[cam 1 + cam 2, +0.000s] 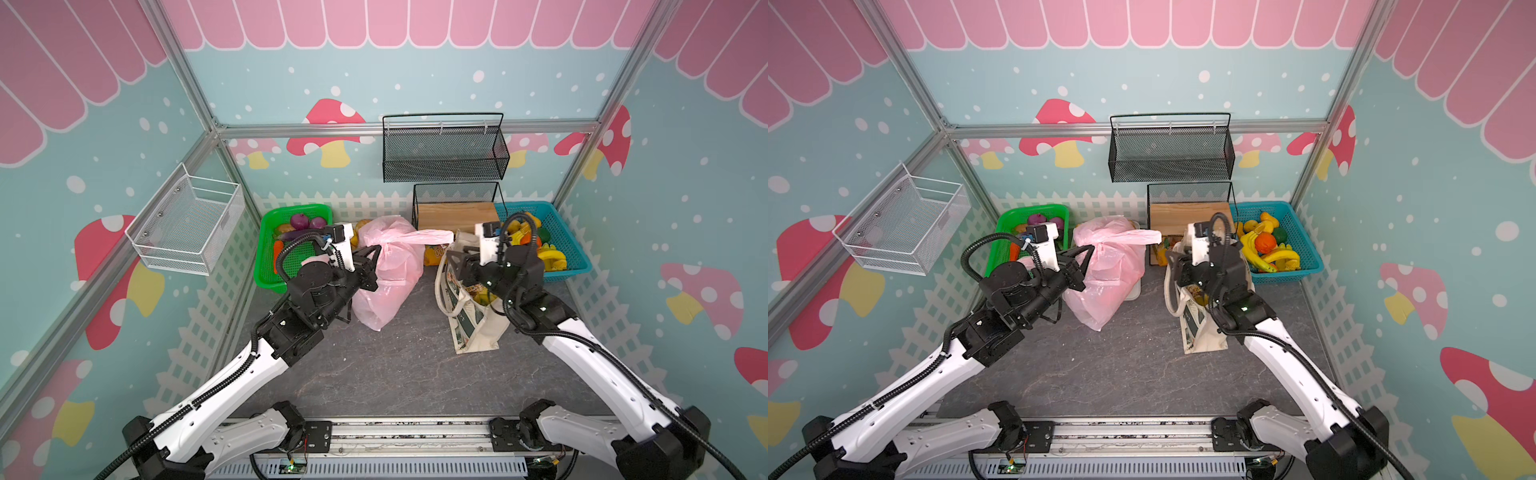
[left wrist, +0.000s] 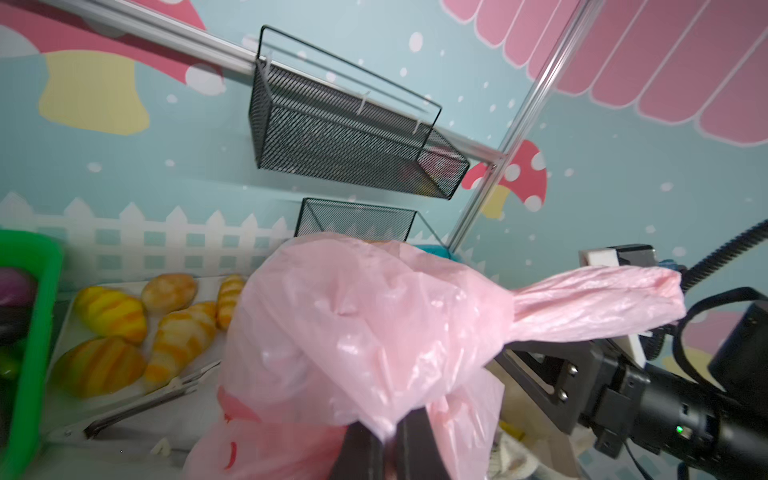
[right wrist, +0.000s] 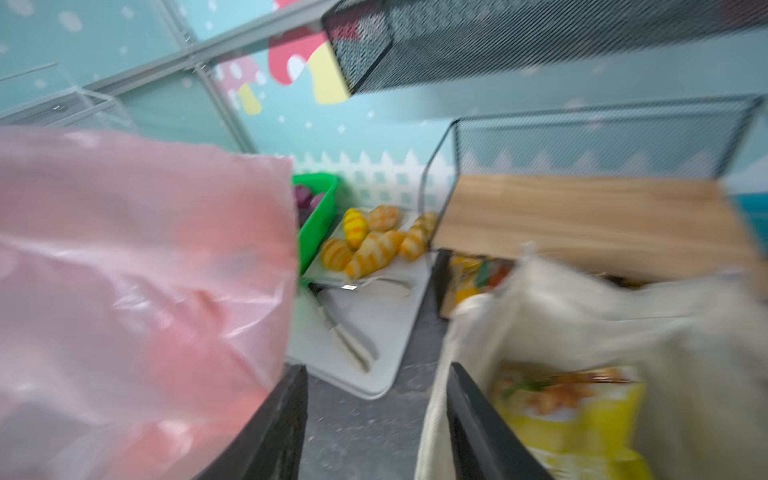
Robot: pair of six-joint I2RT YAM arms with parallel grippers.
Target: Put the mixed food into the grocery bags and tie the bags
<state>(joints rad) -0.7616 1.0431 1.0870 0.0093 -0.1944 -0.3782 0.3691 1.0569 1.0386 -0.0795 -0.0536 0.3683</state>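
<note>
The left gripper was clamped on a fold of the pink plastic bag, which hung above the grey table between the two arms. Its twisted handle stretched out toward the right gripper. That one's jaws stood apart with nothing between them (pink film lay against one finger in the blurred wrist view). Just beside it stood the canvas tote, with a yellow snack packet inside.
</note>
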